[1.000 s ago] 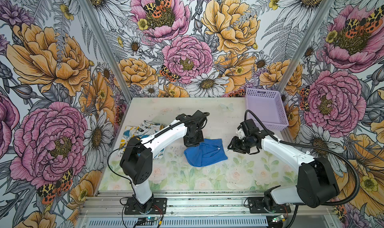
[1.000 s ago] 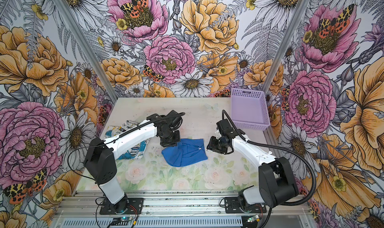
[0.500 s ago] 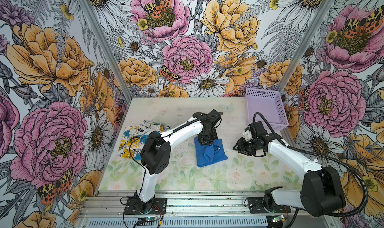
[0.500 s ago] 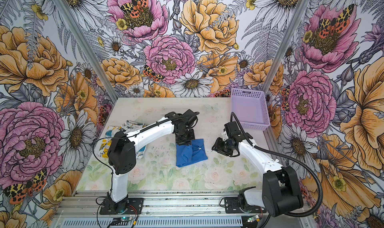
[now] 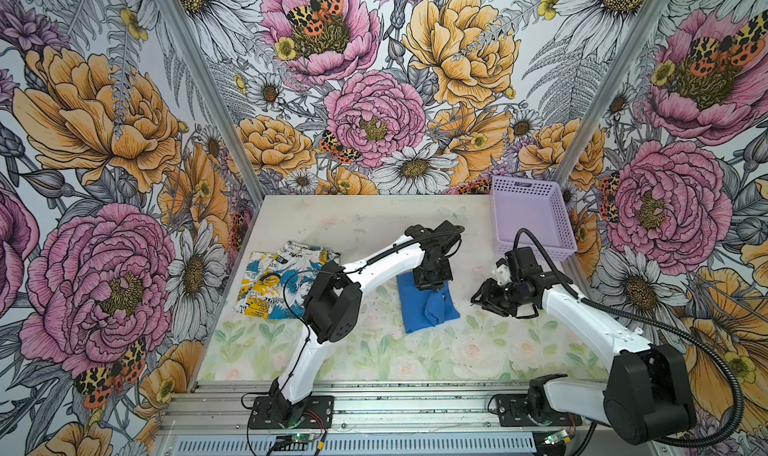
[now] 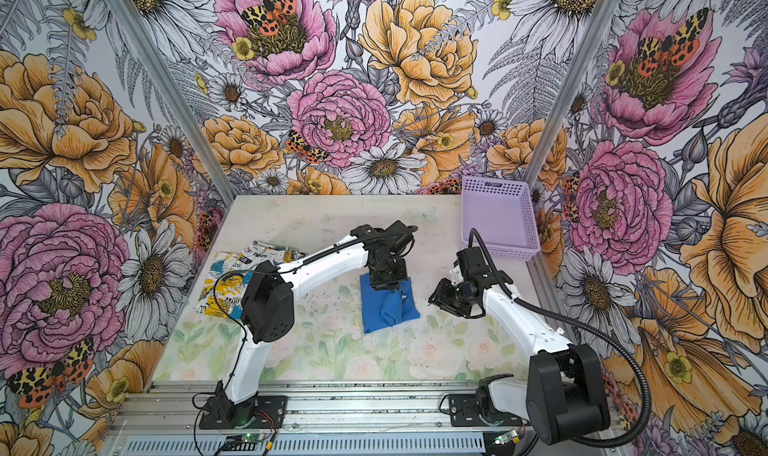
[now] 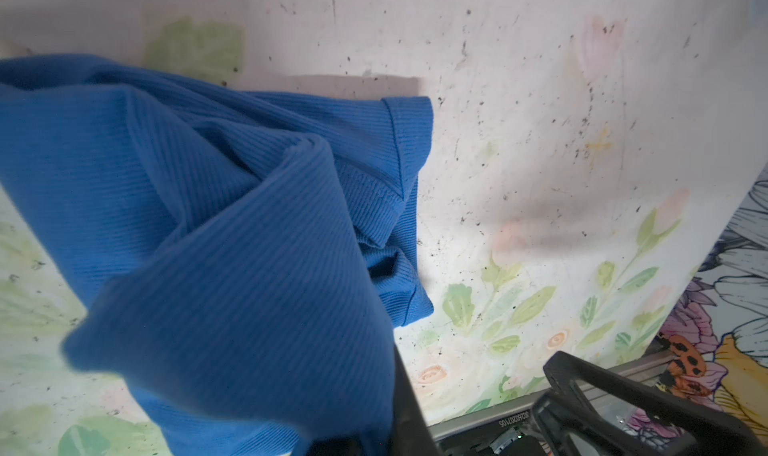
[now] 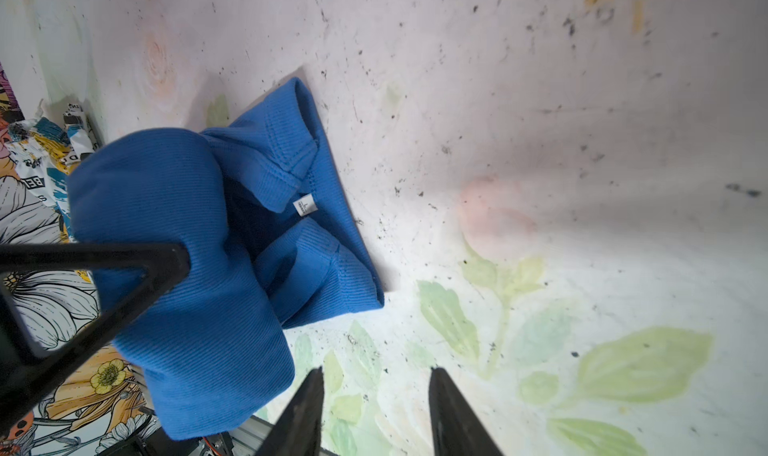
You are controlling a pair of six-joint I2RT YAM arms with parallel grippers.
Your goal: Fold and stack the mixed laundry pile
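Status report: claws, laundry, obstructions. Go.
Left claw parted over blue T-shirt, bunched mid-table. Right claw open, empty, beside it. Printed garment lies apart, unstacked. Basket far corner, not obstructing.

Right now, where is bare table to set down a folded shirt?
Free: near strip between blue T-shirt and front rail; far strip left of the basket. Crowded: middle, left gripper and right gripper by the T-shirt; printed garment at left.

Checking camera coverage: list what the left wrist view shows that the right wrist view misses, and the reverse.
Only left wrist: both fingers of the left gripper, apart. Only right wrist: the shirt's white label, the printed garment, the open right gripper. Both: the blue T-shirt and the table.
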